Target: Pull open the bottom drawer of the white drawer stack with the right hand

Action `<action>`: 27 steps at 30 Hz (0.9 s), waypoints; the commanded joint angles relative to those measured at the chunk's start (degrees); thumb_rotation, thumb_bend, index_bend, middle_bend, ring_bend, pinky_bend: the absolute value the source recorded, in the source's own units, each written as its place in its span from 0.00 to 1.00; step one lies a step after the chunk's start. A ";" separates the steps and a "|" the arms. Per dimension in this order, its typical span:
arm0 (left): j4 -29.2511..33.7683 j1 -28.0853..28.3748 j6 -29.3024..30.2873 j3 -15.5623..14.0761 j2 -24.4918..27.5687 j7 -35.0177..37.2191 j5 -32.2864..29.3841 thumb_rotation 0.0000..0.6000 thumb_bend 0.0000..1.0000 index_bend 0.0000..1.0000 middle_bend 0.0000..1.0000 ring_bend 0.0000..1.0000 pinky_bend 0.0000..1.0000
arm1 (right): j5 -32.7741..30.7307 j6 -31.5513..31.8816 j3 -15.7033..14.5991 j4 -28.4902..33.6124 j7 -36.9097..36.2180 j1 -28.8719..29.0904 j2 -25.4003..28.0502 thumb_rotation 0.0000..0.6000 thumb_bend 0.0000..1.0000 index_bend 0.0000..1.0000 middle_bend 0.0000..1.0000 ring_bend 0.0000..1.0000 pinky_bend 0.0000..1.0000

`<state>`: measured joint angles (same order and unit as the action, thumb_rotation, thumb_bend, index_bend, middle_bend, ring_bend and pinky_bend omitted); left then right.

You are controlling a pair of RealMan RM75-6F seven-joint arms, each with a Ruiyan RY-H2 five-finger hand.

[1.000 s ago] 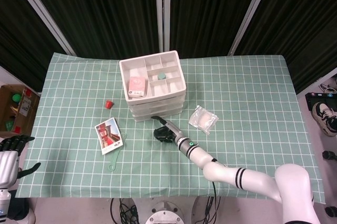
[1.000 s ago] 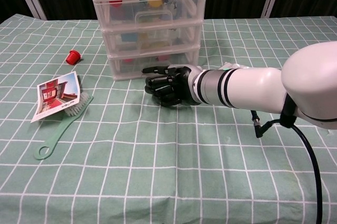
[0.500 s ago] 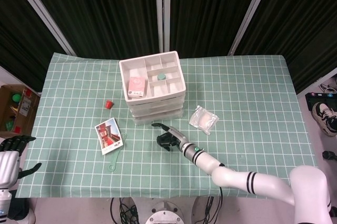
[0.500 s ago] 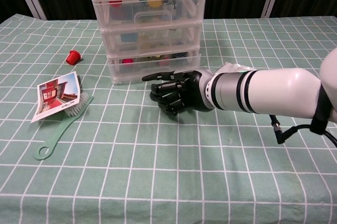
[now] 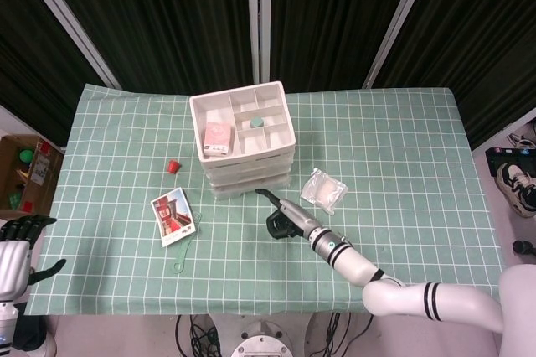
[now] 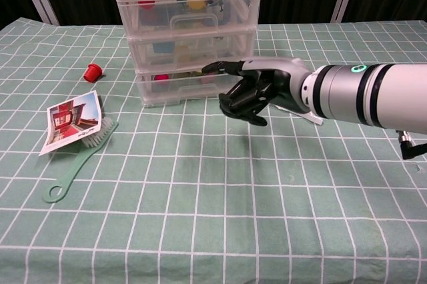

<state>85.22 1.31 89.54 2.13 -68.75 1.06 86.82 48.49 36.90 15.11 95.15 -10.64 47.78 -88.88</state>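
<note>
The white drawer stack stands mid-table with an open divided tray on top. Its bottom drawer juts out slightly past the drawers above. My right hand hovers just in front of the drawer's right end. Its fingers are curled in with nothing in them. One fingertip reaches toward the drawer's upper edge; I cannot tell whether it touches. My left hand hangs off the table's near left corner, fingers apart and empty.
A red cap lies left of the stack. A picture card and a green brush sit at the front left. A clear packet lies right of the stack. A cardboard box stands on the floor at left.
The bottom drawer came forward a little. My right hand has since lifted off the cloth and swung right, away from the middle of the drawer front.
</note>
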 commanded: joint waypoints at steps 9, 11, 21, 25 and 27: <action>0.66 -0.06 -0.17 0.00 0.30 -0.66 -0.33 1.00 0.03 0.28 0.25 0.19 0.20 | -14.31 4.52 -2.95 -1.27 12.81 6.57 1.58 1.00 0.63 0.01 0.76 0.79 0.83; 0.69 -0.04 -0.23 0.03 0.32 -0.73 -0.37 1.00 0.03 0.28 0.25 0.19 0.20 | -15.07 4.10 -2.96 -2.26 12.98 7.01 1.13 1.00 0.63 0.01 0.76 0.79 0.83; 0.63 0.16 -0.63 0.08 0.26 -0.75 -0.51 1.00 0.03 0.28 0.25 0.19 0.20 | -18.39 2.33 -3.08 -6.52 14.38 9.54 -1.19 1.00 0.63 0.03 0.76 0.79 0.83; 0.56 0.08 -0.58 0.04 0.23 -0.67 -0.55 1.00 0.03 0.28 0.25 0.19 0.20 | -19.91 2.28 -3.36 -7.20 14.88 10.07 -1.30 1.00 0.63 0.10 0.76 0.80 0.84; 0.47 -0.04 -0.56 0.04 0.20 -0.53 -0.75 1.00 0.03 0.28 0.25 0.19 0.20 | -19.77 2.31 -3.54 -6.30 14.58 9.59 -0.62 1.00 0.63 0.14 0.76 0.80 0.85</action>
<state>85.72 1.30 88.98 2.17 -68.53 0.50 86.11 28.60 39.20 11.71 88.33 4.10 57.64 -89.90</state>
